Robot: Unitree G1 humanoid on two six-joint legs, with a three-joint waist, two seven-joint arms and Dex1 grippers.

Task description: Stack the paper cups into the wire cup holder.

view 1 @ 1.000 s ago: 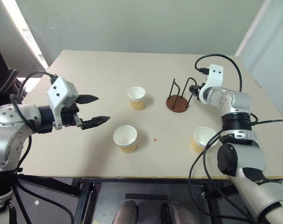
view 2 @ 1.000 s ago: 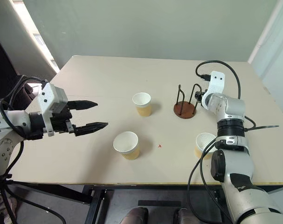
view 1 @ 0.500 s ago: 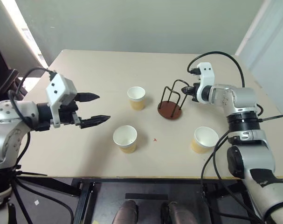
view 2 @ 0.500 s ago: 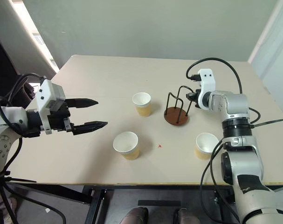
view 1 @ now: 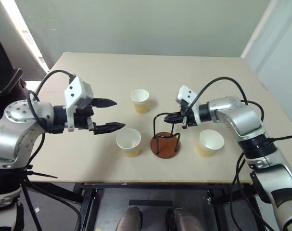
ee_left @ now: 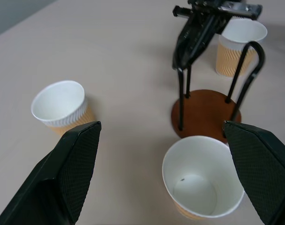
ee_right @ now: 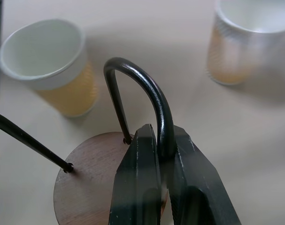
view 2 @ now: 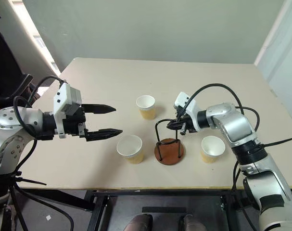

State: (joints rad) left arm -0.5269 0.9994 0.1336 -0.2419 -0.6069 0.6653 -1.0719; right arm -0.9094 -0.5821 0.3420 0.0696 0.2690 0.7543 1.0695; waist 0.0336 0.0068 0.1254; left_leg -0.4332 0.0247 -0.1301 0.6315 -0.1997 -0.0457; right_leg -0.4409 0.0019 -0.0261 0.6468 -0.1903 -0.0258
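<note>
While the right gripper (view 2: 172,124) pinches one wire loop of the wire cup holder (view 2: 169,144), the holder stands at lower centre of the right eye frame, its reddish disc base on the table (view 2: 112,82) near the front edge. Three paper cups sit upright and empty around it: one just left of the base (view 2: 130,148), one just right of it (view 2: 213,148), and a third further up, toward frame centre (view 2: 146,106). None is in the holder yet, so the step in hand looks like placing the holder within reach, with stacking not begun. At left of the frame the left gripper (view 2: 103,120) hovers with its fingers spread wide, empty, aimed toward the nearest cup. Next, I judge, the right fingers should let go of the wire and the left should close gently on that cup's wall, since thin paper crushes easily.
</note>
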